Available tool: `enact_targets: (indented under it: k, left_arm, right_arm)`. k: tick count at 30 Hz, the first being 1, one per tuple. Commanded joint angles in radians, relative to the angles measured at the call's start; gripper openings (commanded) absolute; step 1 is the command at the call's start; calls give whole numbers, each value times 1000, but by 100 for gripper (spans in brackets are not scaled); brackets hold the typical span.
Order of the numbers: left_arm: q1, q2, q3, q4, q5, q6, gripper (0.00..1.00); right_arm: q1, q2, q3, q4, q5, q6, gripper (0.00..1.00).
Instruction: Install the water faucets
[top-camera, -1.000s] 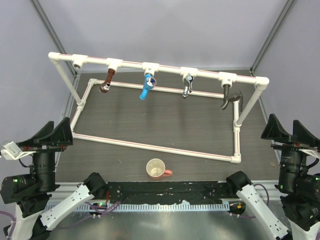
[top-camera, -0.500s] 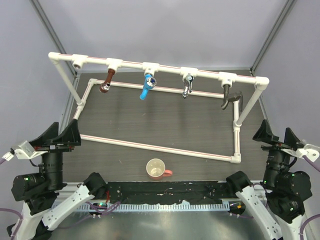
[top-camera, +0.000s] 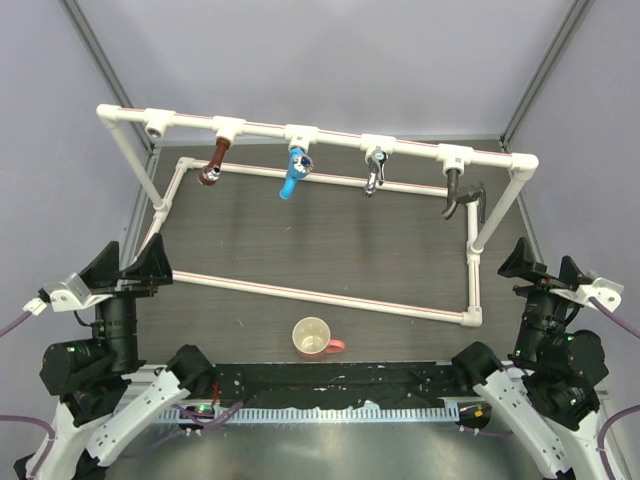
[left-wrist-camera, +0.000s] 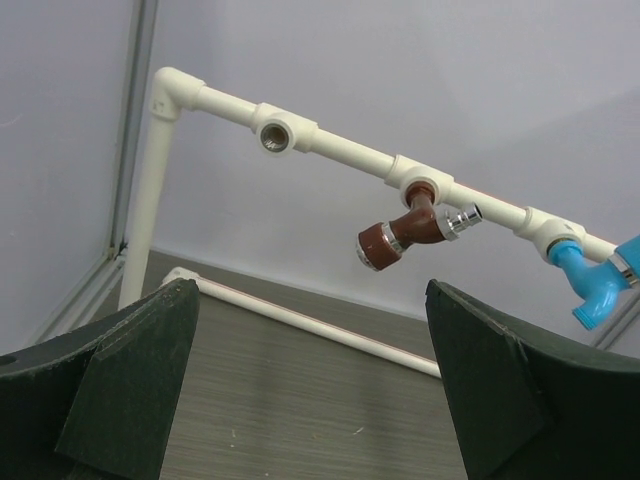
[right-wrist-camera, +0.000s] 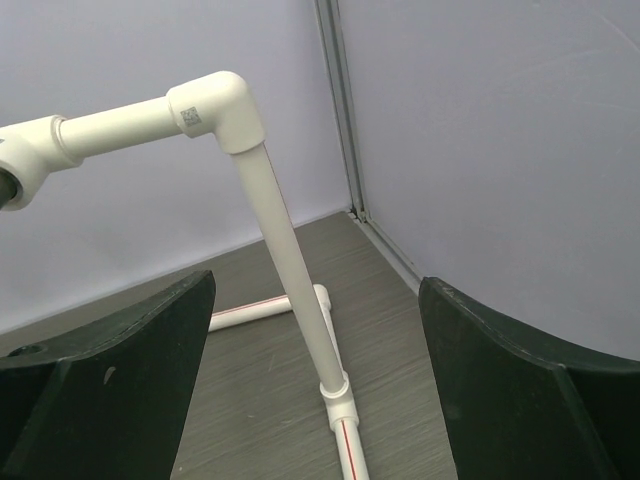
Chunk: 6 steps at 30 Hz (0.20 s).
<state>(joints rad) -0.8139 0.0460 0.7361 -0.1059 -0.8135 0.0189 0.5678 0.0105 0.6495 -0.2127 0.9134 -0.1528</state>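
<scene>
A white pipe frame (top-camera: 330, 299) stands on the table with a raised top bar. From that bar hang a copper-coloured faucet (top-camera: 213, 165), a blue faucet (top-camera: 293, 176), a chrome faucet (top-camera: 374, 170) and a dark faucet (top-camera: 459, 193). The leftmost tee socket (top-camera: 156, 126) is empty. My left gripper (top-camera: 130, 269) is open and empty at the table's left edge. Its wrist view shows the copper faucet (left-wrist-camera: 410, 228), the blue faucet (left-wrist-camera: 592, 284) and the empty socket (left-wrist-camera: 273, 136). My right gripper (top-camera: 545, 267) is open and empty at the right edge.
A cream mug (top-camera: 313, 338) with a pink handle stands at the table's near edge, outside the frame. The right wrist view shows the frame's right upright post (right-wrist-camera: 290, 260) and elbow (right-wrist-camera: 213, 107). Grey walls and metal struts enclose the table.
Both arms have swung inward and toward the table. The left gripper moved right, the right gripper moved left and down. The faucets and mug have not moved.
</scene>
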Motion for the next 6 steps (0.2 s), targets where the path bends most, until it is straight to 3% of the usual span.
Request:
enact_targets:
  k: [1,6]
  left_arm:
    - [73,31,-23,54,39,6,100]
    - [171,34,-43,60,126,-45,100]
  right_arm:
    - [20,-7,-17,64,64,-17,89]
    - [40,-7,-30,76,87,-30,89]
